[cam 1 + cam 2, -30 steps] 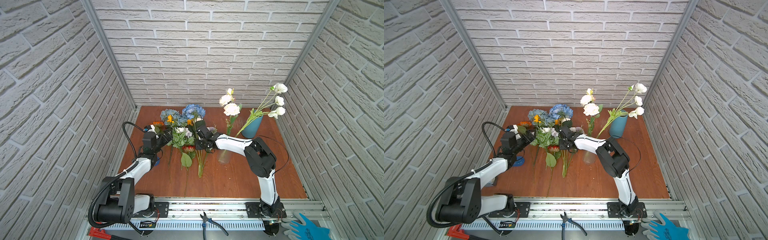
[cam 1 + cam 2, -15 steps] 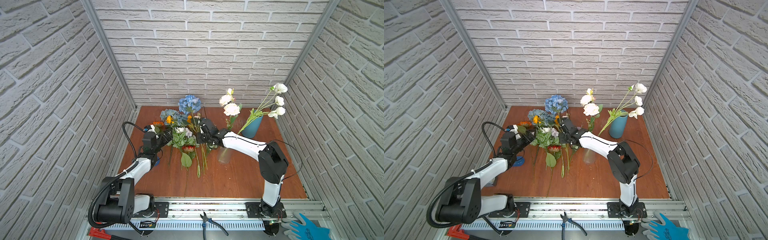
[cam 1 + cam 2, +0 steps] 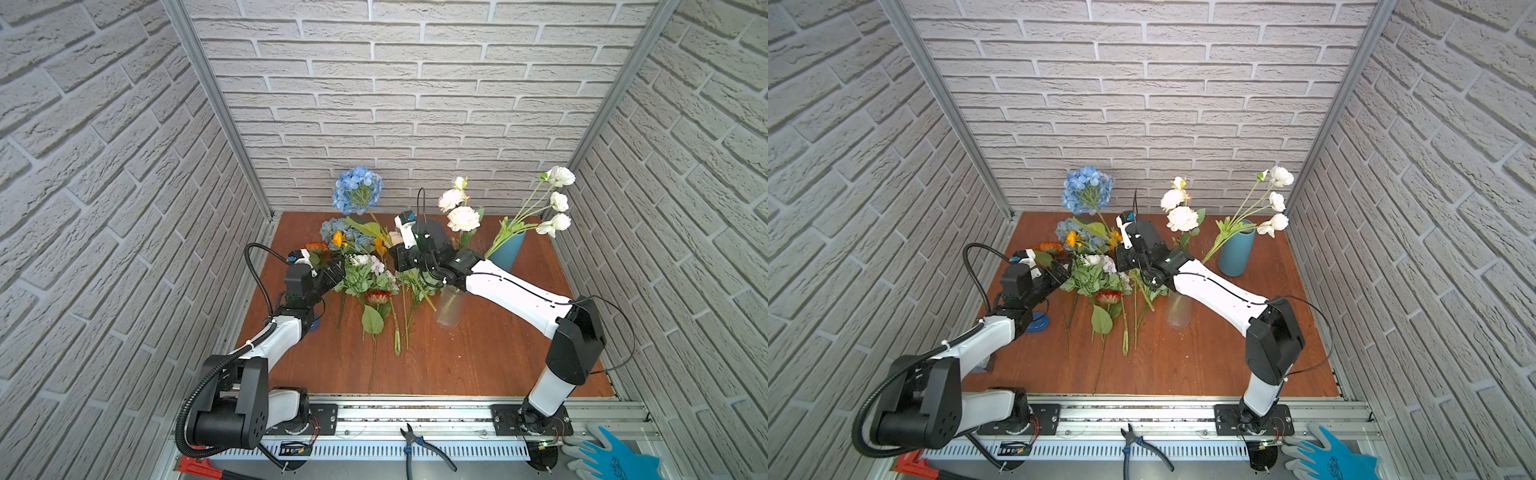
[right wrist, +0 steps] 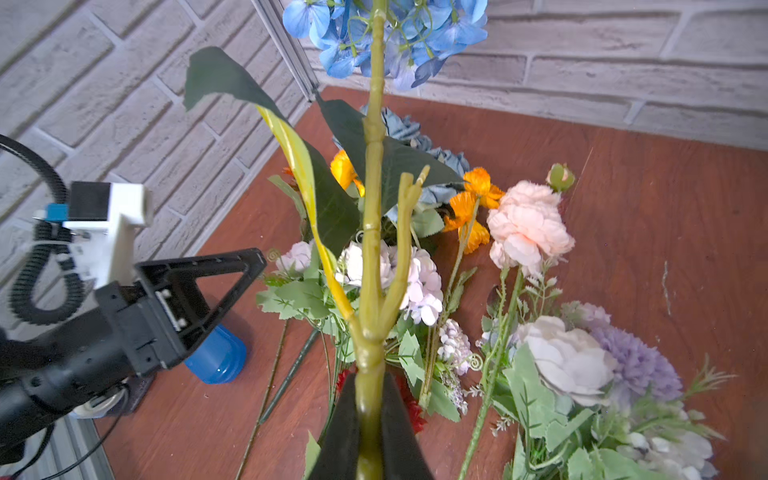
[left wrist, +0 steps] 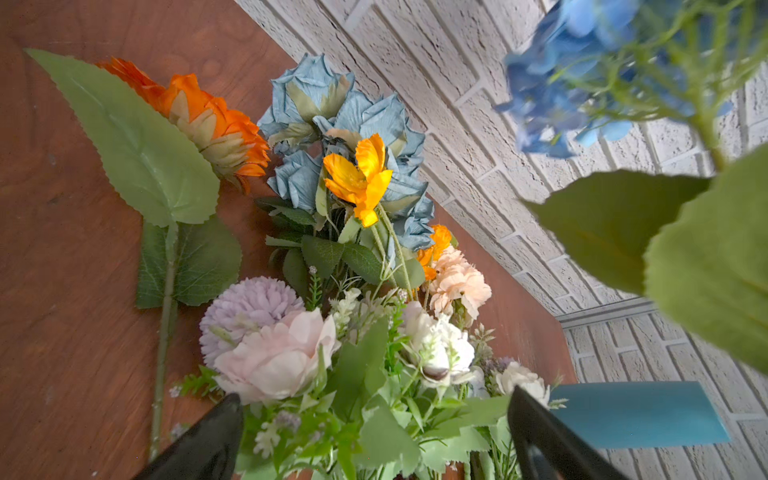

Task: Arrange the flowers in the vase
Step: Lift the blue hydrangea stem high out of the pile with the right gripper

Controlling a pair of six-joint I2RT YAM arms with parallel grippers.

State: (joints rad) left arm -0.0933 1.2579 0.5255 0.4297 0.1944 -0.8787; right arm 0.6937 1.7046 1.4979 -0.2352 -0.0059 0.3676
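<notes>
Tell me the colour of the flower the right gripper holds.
Blue hydrangea, clearest in a top view.

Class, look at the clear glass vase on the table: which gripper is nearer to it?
Right. The right gripper, shut on the blue hydrangea stem, hovers just beside the glass vase. The left gripper, open, sits across the flower pile, farther off.

Both arms are reached toward the middle of the counter.
The right claw (image 4: 370,415) is raised on an extended arm and its jaws are pressed tight on a green stem. The left claw (image 5: 374,432) is held low on a bent arm, with its jaws spread wide and nothing gripped between them.
</notes>
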